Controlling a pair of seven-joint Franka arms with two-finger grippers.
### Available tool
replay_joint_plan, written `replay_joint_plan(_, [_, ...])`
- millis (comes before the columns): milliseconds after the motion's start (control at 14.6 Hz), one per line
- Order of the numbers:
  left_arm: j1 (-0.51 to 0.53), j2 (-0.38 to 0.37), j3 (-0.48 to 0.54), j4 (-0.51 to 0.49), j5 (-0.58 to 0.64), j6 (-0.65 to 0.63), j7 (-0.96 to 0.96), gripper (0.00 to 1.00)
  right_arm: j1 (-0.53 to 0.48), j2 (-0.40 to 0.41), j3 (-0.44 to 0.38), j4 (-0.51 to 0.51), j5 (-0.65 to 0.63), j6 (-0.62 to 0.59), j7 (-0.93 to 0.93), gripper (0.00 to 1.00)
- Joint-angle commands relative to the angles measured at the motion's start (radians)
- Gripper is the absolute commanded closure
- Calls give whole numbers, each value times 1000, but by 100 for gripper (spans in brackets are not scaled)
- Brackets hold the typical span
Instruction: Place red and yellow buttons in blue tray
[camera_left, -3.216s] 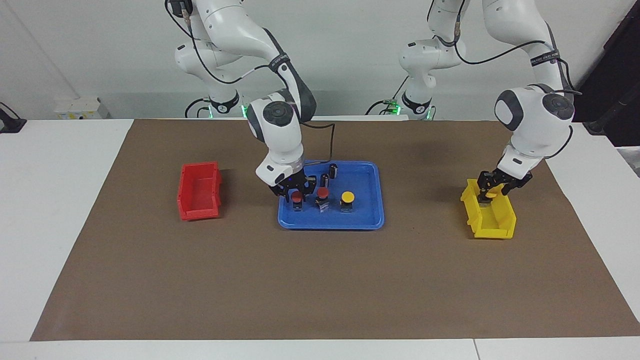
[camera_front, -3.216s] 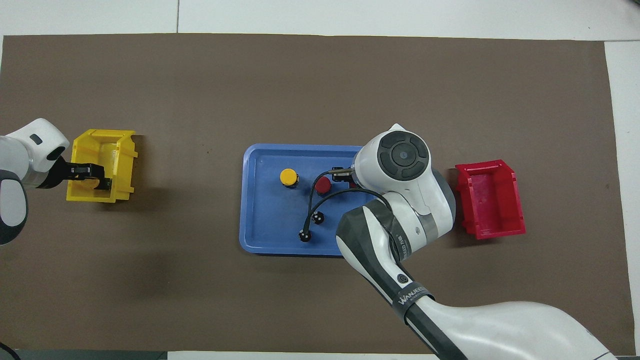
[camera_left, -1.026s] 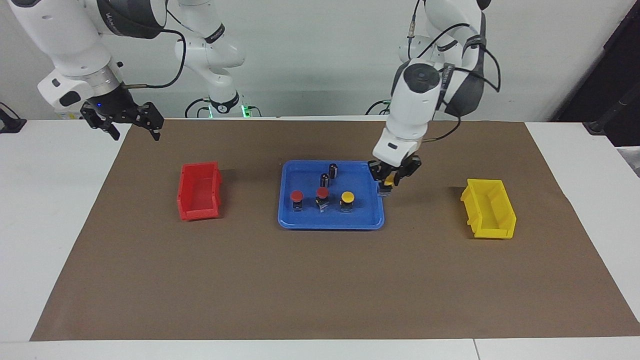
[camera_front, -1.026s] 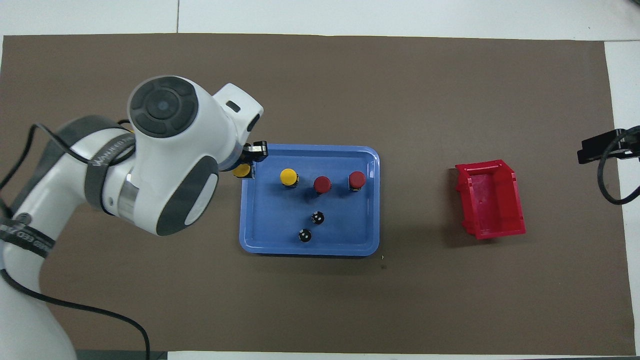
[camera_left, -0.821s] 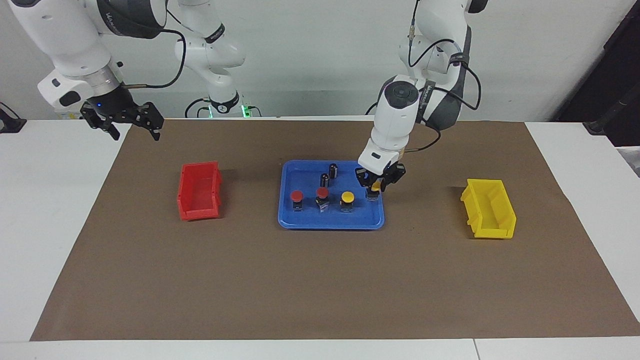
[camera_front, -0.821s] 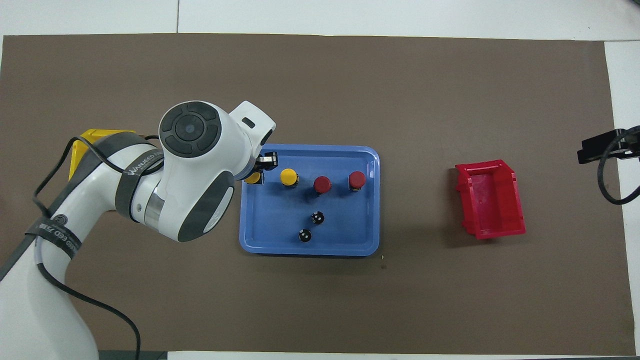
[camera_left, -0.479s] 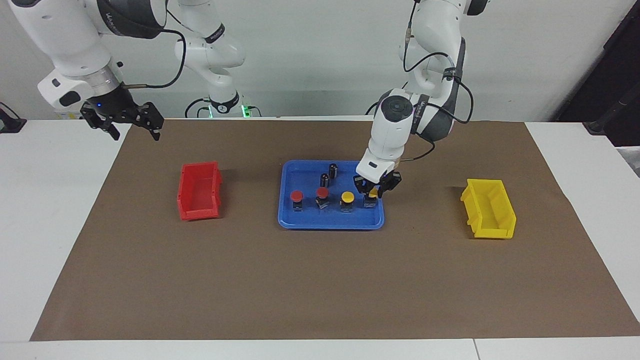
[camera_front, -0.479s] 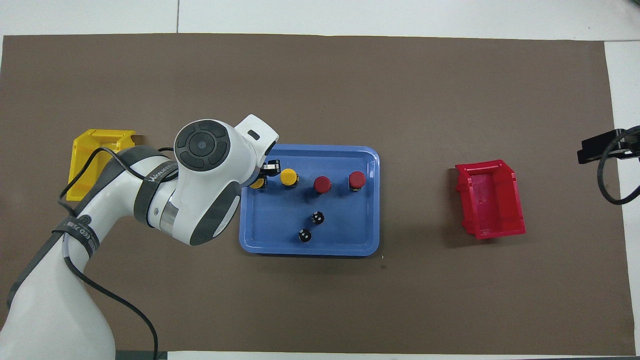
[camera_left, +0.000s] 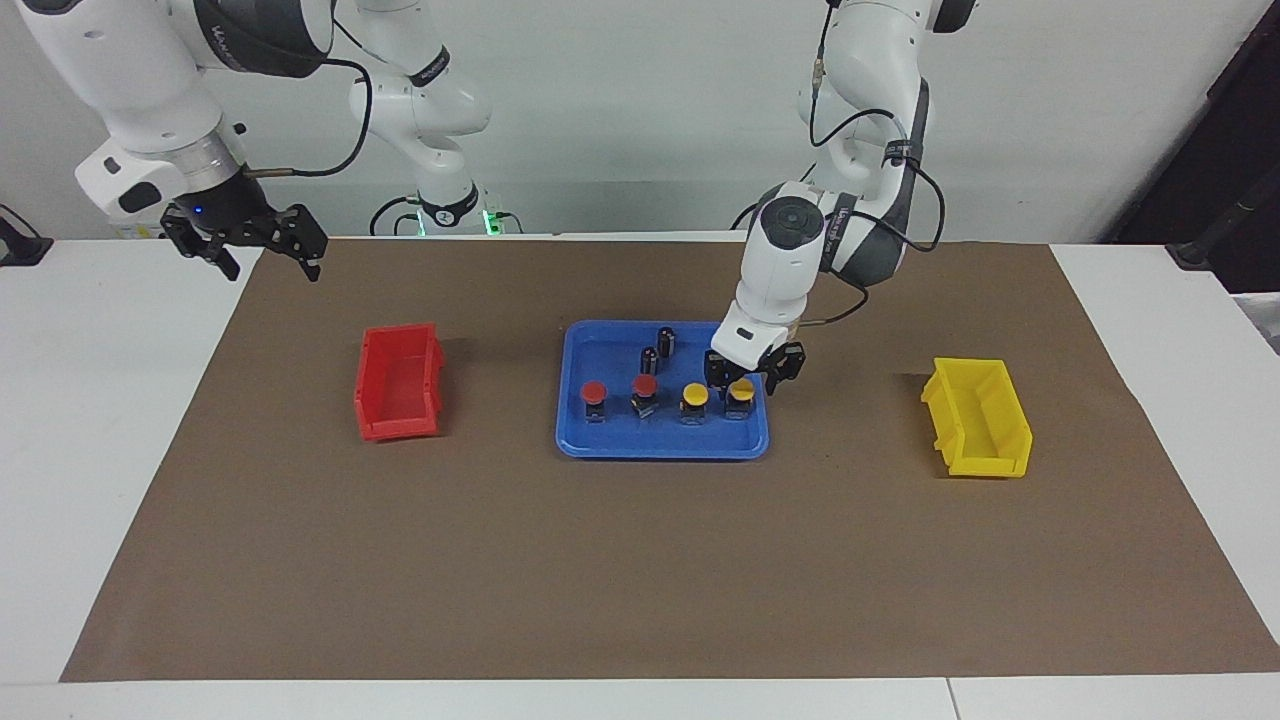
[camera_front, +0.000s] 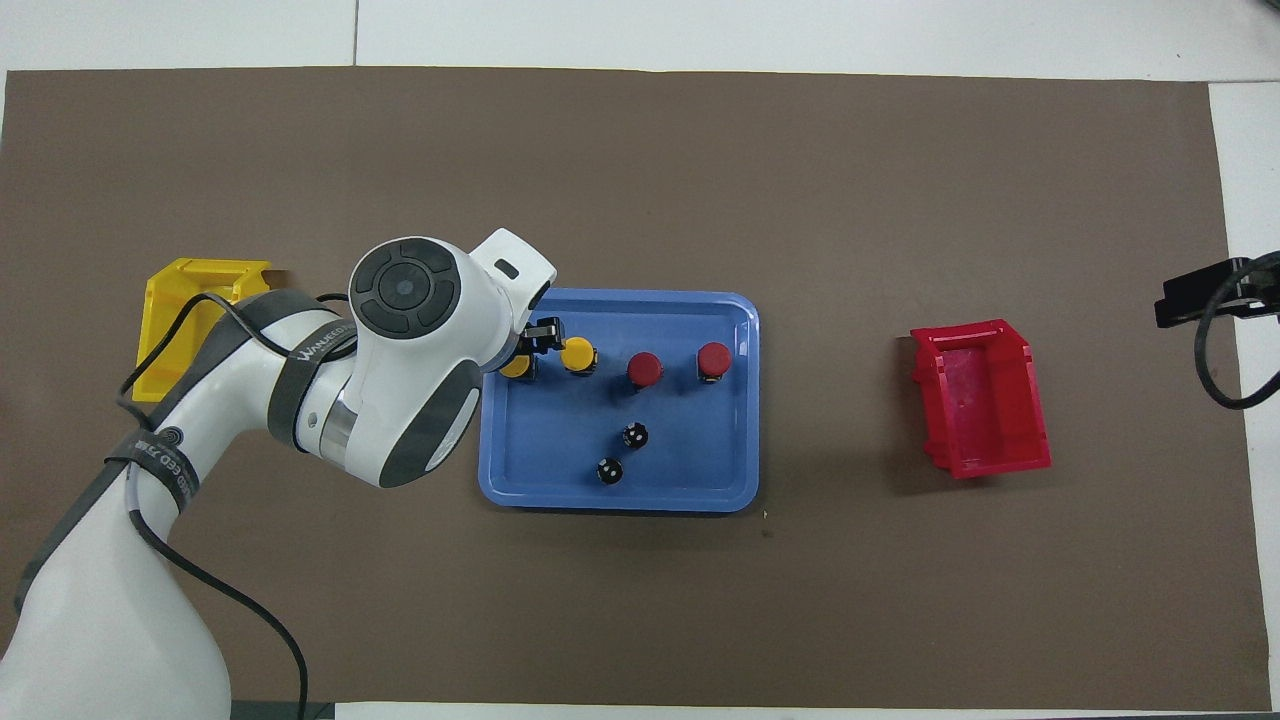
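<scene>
On my brown-covered table (camera_left: 640, 560), the blue tray (camera_left: 600, 440) holds all four red and yellow buttons (camera_left: 665, 398) in a row. My left claw (camera_left: 742, 378) sits spread around the yellow one at the tray's left-arm end. My right claw (camera_left: 262, 248) waits spread high up beyond the red bin.

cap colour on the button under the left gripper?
Yellow, clearest in the facing view.

Glossy blue plastic tray (camera_left: 600, 443) under my pincer (camera_left: 744, 376), shiny plastic red bin (camera_left: 398, 383) and yellow bin (camera_left: 978, 417), all on matt brown paper (camera_left: 640, 560) over the smooth white worktop (camera_left: 90, 420).
</scene>
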Motion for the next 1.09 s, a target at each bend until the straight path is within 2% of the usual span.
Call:
replay_joint_plan(0, [57, -63, 15, 52, -13, -127, 28, 0, -3, -13, 5, -16, -13, -2, -7, 0])
replay_joint_plan(68, [76, -80, 24, 65, -4, -150, 31, 0, -3, -13, 5, -16, -13, -2, -7, 0])
replay_joint_plan(274, [191, -155, 35, 163, 36, -356, 209, 0, -3, -13, 5, -16, -11, -3, -7, 0])
replay_joint_plan(547, [350, -262, 38, 178, 33, -490, 367, 0, -3, -13, 5, -16, -11, -3, -7, 0])
replay_joint_plan(684, [445, -270, 37, 245, -15, -567, 580, 0, -3, -13, 5, -16, -11, -3, -7, 0])
replay_joint_plan(753, [455, -259, 35, 284, -21, -604, 629, 0, -3, -13, 5, -16, -11, -3, -7, 0])
replay_joint_plan(1026, [452, -261, 32, 300, -18, -616, 631, 0, -3, -13, 5, -16, -10, -3, -7, 0])
